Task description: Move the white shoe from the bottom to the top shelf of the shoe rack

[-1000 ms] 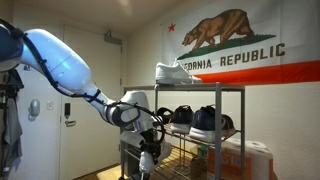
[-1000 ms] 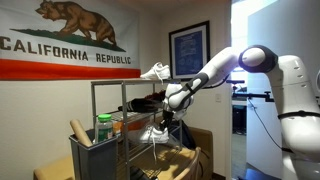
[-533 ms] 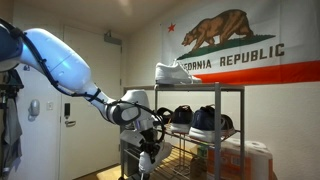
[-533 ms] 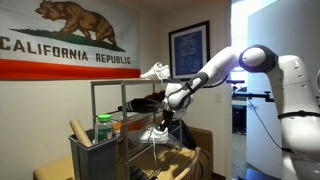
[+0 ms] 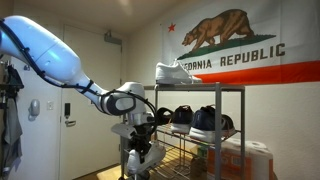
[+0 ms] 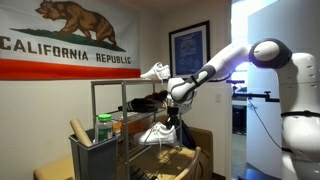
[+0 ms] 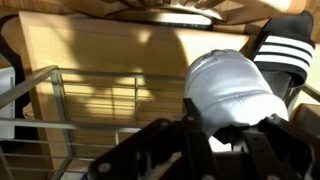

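Wrist view gives us the white shoe (image 7: 232,92) heel-on, its rounded white heel sitting between the dark fingers of the tool (image 7: 213,140), which is clenched on it. Behind the shoe we see a black slide (image 7: 285,48) with white stripes, and off to the side a grey wire tier of the shoe rack (image 7: 55,100). In an exterior view the shoe (image 6: 157,132) hangs under the tool (image 6: 170,117) at the open end of the rack, level with the lower tiers and well below the top shelf (image 6: 125,83). On that shelf we find a second white sneaker (image 6: 155,71). Dark shoes (image 5: 212,120) sit on the middle tier, and a California flag (image 5: 240,45) hangs on the wall behind.
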Robot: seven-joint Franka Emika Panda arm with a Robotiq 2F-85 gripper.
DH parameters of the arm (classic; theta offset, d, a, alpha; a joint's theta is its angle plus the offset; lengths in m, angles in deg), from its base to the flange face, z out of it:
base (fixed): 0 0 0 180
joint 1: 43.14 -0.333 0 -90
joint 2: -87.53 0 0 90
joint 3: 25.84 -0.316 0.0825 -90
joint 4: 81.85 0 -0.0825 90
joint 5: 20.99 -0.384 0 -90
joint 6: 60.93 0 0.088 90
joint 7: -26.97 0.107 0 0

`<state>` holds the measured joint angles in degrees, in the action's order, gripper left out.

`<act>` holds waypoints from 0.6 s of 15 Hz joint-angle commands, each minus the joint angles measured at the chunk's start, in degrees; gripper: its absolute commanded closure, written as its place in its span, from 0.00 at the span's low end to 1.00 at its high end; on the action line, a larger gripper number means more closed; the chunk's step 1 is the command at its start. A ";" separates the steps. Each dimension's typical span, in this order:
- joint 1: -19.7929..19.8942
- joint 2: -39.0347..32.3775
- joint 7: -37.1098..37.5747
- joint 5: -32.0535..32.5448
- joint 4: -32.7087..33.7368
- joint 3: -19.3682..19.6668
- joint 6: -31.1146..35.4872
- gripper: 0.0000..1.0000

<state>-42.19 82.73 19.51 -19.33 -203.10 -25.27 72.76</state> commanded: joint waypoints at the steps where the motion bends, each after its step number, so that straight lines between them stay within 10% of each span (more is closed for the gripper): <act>1: -0.60 10.56 1.04 2.16 -5.70 -0.35 -9.24 0.93; 9: -1.49 24.02 0.37 3.43 -8.51 -0.76 -28.87 0.93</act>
<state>-43.40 101.77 19.52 -17.00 -210.79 -25.51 48.05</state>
